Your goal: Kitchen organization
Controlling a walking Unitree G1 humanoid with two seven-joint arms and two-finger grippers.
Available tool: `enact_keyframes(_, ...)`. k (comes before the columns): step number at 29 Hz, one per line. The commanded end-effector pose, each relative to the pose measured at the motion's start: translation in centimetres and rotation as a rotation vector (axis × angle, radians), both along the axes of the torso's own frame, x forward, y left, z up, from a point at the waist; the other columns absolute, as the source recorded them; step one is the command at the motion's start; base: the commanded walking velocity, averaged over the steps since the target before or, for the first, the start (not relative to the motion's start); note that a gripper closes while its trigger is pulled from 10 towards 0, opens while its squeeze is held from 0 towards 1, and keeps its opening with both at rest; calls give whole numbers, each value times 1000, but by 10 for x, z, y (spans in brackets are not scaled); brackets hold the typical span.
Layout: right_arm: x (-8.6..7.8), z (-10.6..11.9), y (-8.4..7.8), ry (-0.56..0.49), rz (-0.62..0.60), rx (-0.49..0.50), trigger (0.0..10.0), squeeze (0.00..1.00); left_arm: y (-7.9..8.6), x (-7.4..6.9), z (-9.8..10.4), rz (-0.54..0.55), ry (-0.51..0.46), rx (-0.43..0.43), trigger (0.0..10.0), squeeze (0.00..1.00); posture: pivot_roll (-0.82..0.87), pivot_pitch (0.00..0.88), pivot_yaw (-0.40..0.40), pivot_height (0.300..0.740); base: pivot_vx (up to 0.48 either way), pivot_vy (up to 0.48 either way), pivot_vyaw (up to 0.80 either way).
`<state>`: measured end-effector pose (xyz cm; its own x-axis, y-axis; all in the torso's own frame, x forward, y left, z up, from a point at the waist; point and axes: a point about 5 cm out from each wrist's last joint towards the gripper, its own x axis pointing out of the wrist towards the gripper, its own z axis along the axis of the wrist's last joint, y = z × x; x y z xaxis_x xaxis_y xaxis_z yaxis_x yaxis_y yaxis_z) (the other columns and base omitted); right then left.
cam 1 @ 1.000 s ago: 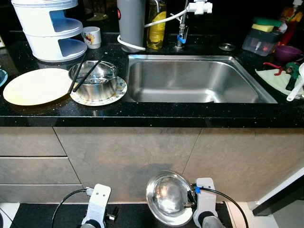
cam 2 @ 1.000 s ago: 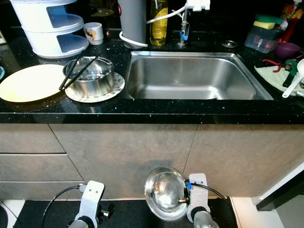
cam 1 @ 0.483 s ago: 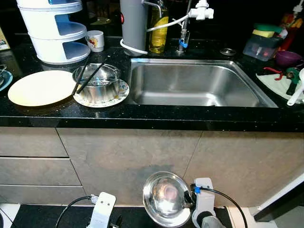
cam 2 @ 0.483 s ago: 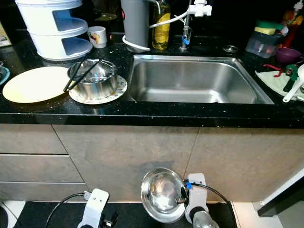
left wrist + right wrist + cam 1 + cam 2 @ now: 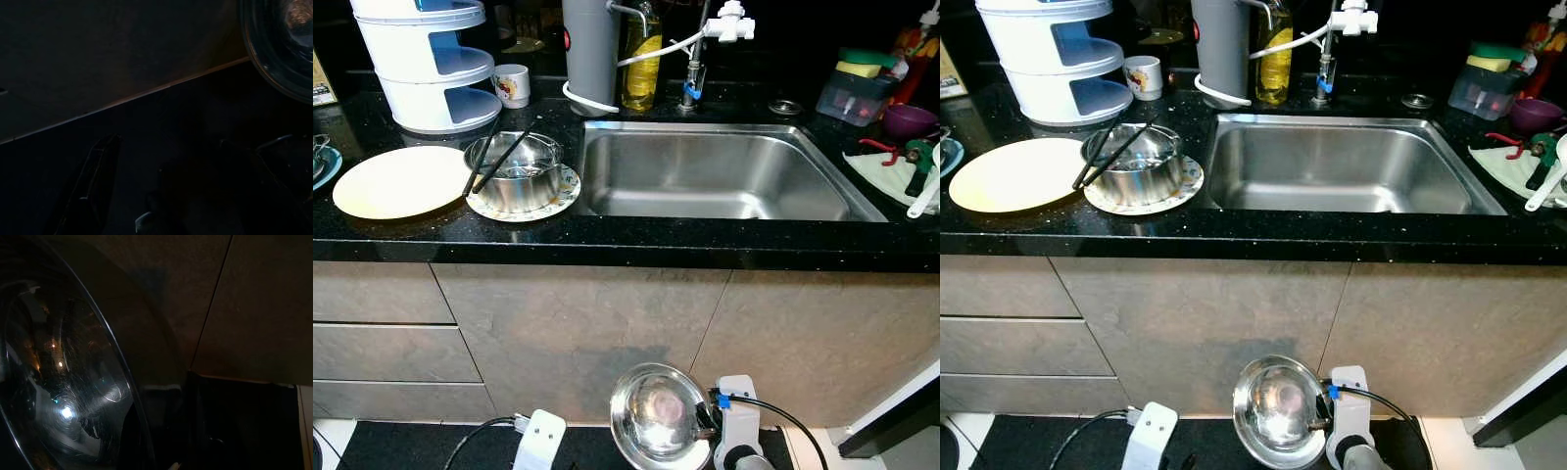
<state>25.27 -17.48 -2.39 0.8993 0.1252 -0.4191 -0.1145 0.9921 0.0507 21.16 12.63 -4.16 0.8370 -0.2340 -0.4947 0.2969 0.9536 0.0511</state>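
The right gripper [image 5: 707, 431] is holding a shiny round stainless-steel bowl [image 5: 661, 415] by its rim, low in front of the grey cabinet doors [image 5: 636, 333] and well below the rectangular stainless-steel sink [image 5: 720, 176]. Its fingers are closing on the bowl's edge, and the bowl is tilting so its hollow faces up toward the head camera. The left gripper [image 5: 161, 196] is hanging idle below the cabinet front, away from the sink; the picture there is too dark to tell whether its fingers are parted.

Judging by the counter, the tidying is somewhere in its middle. To the left of the sink, a deeper steel bowl [image 5: 514, 168] with black chopsticks [image 5: 494, 157] across it is sitting on a patterned plate [image 5: 558, 191], and a large cream round plate [image 5: 396, 181] is lying farther left. A white tiered rack [image 5: 421, 59] is standing behind them. The carried bowl is not yet placed, and the sink itself is holding nothing.
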Motion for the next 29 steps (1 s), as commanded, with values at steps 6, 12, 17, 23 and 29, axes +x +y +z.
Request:
enact_keyframes(6,-11,-9,5,34,52,-14,10000,0,-4,-11,-8,6,35,2,10000,0,-69,107,-73,740,0,0,0)
enact_keyframes(12,-15,-10,-9,42,-5,-43,10000,0,-10,-11,-10,0,39,4,10000,0,-113,125,6,740,0,0,0)
enact_keyframes(17,-18,-10,-22,38,-60,-49,10000,0,-15,-8,-7,21,16,-19,10000,0,-117,133,13,740,0,0,0)
enact_keyframes(23,-18,-6,-34,20,-105,-45,10000,0,-26,-8,-5,-26,3,-19,10000,0,-131,143,14,740,0,0,0)
enact_keyframes(29,-16,-3,-40,6,-128,-44,10000,0,-30,-5,-4,-34,5,-20,10000,0,-151,146,23,740,0,0,0)
